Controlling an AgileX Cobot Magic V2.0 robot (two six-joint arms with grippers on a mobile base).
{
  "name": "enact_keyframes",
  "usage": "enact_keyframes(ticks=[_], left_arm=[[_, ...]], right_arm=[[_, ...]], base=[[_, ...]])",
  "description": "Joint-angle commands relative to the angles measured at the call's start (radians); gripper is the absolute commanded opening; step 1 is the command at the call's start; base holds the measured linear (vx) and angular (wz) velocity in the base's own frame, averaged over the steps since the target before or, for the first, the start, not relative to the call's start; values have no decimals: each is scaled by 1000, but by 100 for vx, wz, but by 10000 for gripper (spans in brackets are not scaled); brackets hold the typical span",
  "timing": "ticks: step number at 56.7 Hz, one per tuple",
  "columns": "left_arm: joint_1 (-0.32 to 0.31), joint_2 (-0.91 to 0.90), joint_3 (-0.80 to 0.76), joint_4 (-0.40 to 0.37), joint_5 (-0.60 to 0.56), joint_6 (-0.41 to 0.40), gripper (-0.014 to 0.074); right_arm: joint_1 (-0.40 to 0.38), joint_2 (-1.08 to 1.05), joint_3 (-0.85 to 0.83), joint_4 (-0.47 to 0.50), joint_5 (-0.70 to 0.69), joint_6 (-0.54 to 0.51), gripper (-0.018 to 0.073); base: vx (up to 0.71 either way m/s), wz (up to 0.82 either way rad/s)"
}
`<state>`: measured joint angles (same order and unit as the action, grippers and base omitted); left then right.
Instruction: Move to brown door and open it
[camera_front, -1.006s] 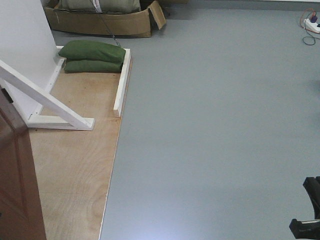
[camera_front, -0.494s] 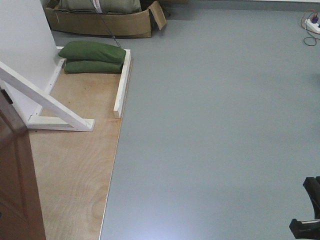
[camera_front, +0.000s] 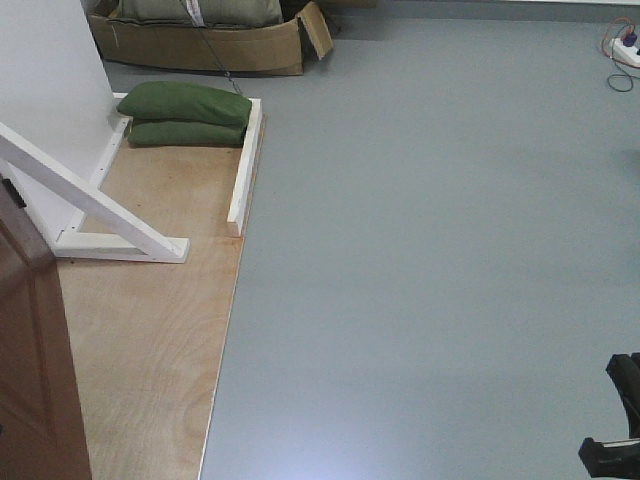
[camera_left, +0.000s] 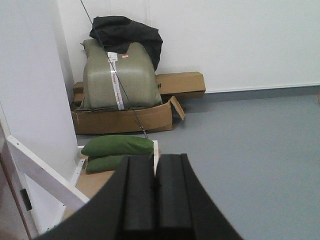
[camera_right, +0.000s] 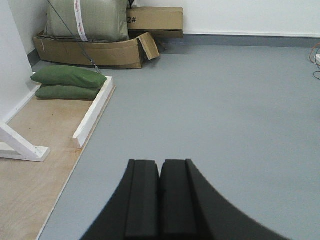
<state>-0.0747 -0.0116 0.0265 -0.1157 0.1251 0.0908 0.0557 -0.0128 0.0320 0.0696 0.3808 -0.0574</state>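
Note:
The brown door is a glossy reddish-brown panel at the lower left of the front view; only its near edge shows, and its handle is out of view. It stands on a plywood base. A thin brown strip of the door also edges the left wrist view. My left gripper is shut with its jaws touching and nothing between them, pointing past the door's frame. My right gripper is shut and empty too, over bare grey floor to the door's right.
A white diagonal support frame and white rail sit on the plywood. Two green sandbags lie behind them, with a cardboard box beyond. A power strip is far right. A black arm part shows lower right.
The front view has barely shifted; the door's top edge sits slightly lower in the frame than a second ago.

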Motion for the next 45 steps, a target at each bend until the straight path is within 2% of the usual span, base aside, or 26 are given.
enact_keyframes(ticks=[1,15,20,23,37,45], left_arm=[[-2,6,-44,-8,-103,-8,-3],[-2,181,-224,-73,-149,-36,-3],[-2,211,-271,-94,-212,-35,-3],[-2,216,-286,-94,-286,-35,-3],[-2,217,-287,-75,-866,-22,-3],[-2,217,-287,-92,-1142,40,-3]], right_arm=[[-2,-6,3,-3,-79,-9,0],[-2,-6,3,-3,-81,-9,0],[-2,-6,3,-3,-82,-9,0],[-2,-6,3,-3,-82,-9,0],[-2,-6,3,-3,-82,-9,0],[-2,-6,3,-3,-82,-9,0]], base=[[0,0],[0,0],[0,0],[0,0],[0,0],[0,0]])
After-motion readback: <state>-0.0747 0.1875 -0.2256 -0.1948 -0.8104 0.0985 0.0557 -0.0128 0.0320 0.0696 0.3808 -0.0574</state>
